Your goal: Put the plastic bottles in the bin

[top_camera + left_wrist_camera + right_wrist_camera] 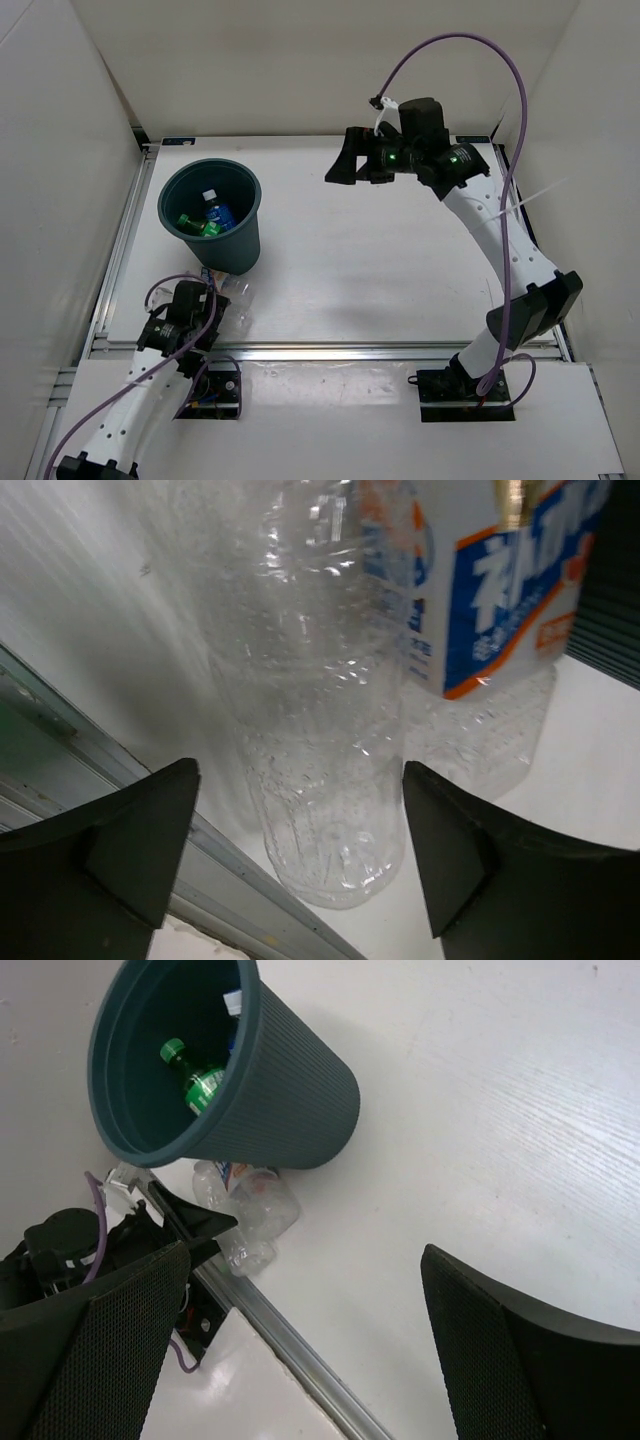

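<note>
Left jaws spread before two clear bottles; two bottles in bin.

Bright, even overhead light; white desk near washed out in top view. Shadows soft and faint, a dim one under the bin. Left wrist view: glints on clear bottle, upper left smeared with streaks, blue label slightly soft.
</note>
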You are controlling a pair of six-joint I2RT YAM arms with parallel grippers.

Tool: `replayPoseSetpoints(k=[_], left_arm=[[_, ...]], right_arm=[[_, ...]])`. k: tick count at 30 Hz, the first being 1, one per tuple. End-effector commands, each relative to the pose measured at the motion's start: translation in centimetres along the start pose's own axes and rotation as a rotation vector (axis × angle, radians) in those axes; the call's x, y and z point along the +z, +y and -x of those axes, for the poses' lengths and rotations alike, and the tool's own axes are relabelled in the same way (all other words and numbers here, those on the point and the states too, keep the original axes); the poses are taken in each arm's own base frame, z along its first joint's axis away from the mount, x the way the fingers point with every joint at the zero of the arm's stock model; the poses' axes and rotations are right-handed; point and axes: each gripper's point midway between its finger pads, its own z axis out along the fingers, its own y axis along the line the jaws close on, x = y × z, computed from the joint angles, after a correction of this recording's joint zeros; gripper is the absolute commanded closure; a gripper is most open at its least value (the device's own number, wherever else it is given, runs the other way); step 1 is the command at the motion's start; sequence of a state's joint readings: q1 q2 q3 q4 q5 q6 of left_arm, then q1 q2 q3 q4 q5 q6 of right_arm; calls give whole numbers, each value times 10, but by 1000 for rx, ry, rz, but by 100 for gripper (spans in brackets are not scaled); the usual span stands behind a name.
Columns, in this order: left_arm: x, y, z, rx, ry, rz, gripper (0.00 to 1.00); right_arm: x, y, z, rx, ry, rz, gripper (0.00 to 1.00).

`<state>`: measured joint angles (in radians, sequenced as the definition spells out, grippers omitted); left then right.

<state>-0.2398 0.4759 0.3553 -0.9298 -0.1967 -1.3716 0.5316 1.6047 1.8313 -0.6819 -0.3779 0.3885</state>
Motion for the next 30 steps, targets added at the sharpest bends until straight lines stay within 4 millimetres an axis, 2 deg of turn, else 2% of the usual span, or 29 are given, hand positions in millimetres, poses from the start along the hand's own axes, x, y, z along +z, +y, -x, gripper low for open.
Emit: replayPoseSetpoints(k=[1,4,5,6,7,8,11,12,15,16,18,19,21,22,24,26,27,29,30], left_arm=[[7,-1,-7,-29,32,6,10],[8,1,-8,-34,35,27,24],[9,10,-7,-37,27,62,26],[5,10,-4,-54,17,73,29],[3,11,-2,-65,8,84,38],[-2,9,2,-78,-4,80,42],[-32,-7,17,-131,-43,74,51],[-56,-17,26,-155,-58,58,53],[-89,-32,47,-200,-118,52,56],[-115,-43,58,-209,-139,19,56],[-139,-58,75,-227,-192,-27,59],[-161,-76,85,-236,-214,-96,60],[-175,-91,93,-217,-229,-129,60],[-190,-103,99,-212,-235,-171,60],[-200,-114,103,-177,-243,-192,60],[-212,-129,114,-166,-278,-208,61],[-209,-142,120,-56,-311,-206,61],[-224,-184,143,-4,-411,-316,61],[-225,-198,151,123,-462,-327,60]], right_arm=[[-16,6,1,0,-19,41,0],[-18,3,0,17,-20,33,0],[-17,2,-3,21,-9,38,0],[-17,2,-3,21,-9,39,0],[-18,-1,-1,35,-15,31,0],[-19,1,-2,35,-11,41,0],[-17,-6,-6,58,-1,28,0],[-17,-4,-6,58,3,38,0],[-16,-6,-9,63,11,35,0],[-16,-6,-9,63,11,35,0],[-14,-6,-13,76,22,40,0],[-14,-6,-13,76,22,40,0],[-13,-8,-17,85,37,34,0],[-13,-8,-18,85,37,34,0],[-11,-16,-16,94,34,14,0],[-13,-15,-15,85,34,14,0],[-13,-15,-15,85,34,14,0],[-13,-15,-15,85,34,14,0],[-14,-16,-17,90,41,11,0]])
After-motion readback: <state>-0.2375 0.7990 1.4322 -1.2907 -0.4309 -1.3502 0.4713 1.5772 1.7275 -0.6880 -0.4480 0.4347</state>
